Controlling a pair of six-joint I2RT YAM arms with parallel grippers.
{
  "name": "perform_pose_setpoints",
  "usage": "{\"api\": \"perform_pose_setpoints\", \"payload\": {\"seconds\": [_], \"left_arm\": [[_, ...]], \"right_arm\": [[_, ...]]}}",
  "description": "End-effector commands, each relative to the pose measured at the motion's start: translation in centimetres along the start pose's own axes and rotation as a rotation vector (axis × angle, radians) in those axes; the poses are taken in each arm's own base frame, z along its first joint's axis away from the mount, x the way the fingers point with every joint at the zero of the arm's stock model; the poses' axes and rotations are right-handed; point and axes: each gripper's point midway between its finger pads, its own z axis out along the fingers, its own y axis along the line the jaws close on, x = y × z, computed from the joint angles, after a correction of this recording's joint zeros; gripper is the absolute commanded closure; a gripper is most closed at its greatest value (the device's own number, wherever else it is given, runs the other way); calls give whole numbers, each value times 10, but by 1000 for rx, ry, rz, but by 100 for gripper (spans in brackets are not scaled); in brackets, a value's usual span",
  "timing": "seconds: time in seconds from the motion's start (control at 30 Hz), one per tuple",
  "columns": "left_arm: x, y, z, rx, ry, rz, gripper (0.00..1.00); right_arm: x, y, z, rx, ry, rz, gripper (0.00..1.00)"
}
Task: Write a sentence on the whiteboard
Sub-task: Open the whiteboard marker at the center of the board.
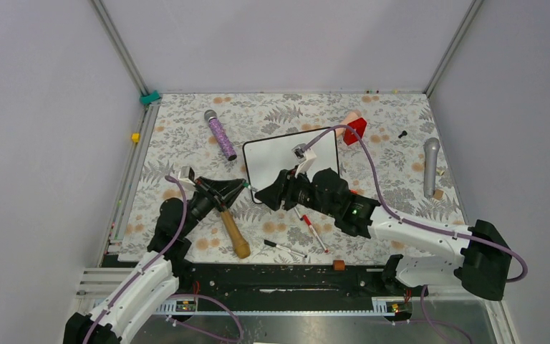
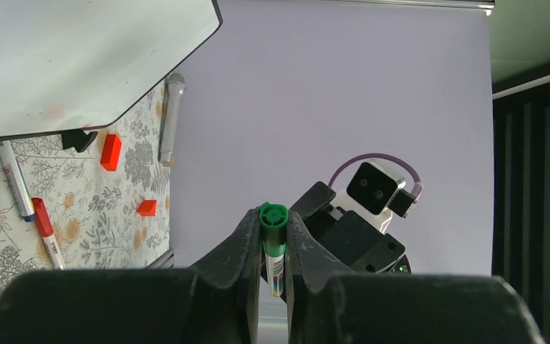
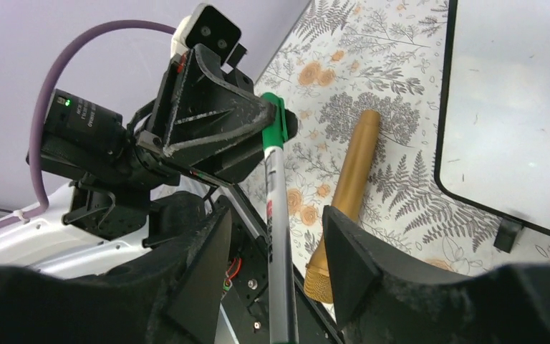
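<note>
The whiteboard lies on the floral table, its face blank; the sentence is not in view. My left gripper is shut on the green cap end of a green marker, held off the table just left of the board's near corner. The marker's white barrel runs between the fingers of my right gripper, which stands open with a gap on each side. In the top view the right gripper faces the left one tip to tip. The right wrist view shows the board's edge.
A gold-headed microphone lies under the left gripper. A red marker and a black one lie near the front edge. A purple microphone, a grey microphone and a red block surround the board.
</note>
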Motion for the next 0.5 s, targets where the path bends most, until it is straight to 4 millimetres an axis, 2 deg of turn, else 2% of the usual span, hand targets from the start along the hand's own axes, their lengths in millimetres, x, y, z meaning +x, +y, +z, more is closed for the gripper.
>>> {"api": "perform_pose_setpoints", "payload": {"seconds": [0.0,0.17,0.33,0.37,0.47], "left_arm": [[3,-39,0,127,3,-17,100],[2,-37,-1,126,-3,-25,100],[2,-38,-1,130,-4,-29,100],[2,-38,-1,128,-2,-29,100],[1,-37,0,129,-5,-29,100]], "right_arm": [[-32,26,8,-74,-111,47,45],[-33,28,13,-87,-121,55,59],[-30,26,18,-82,-112,61,62],[-30,26,18,-84,-114,61,72],[-30,26,17,-84,-115,58,96]]}}
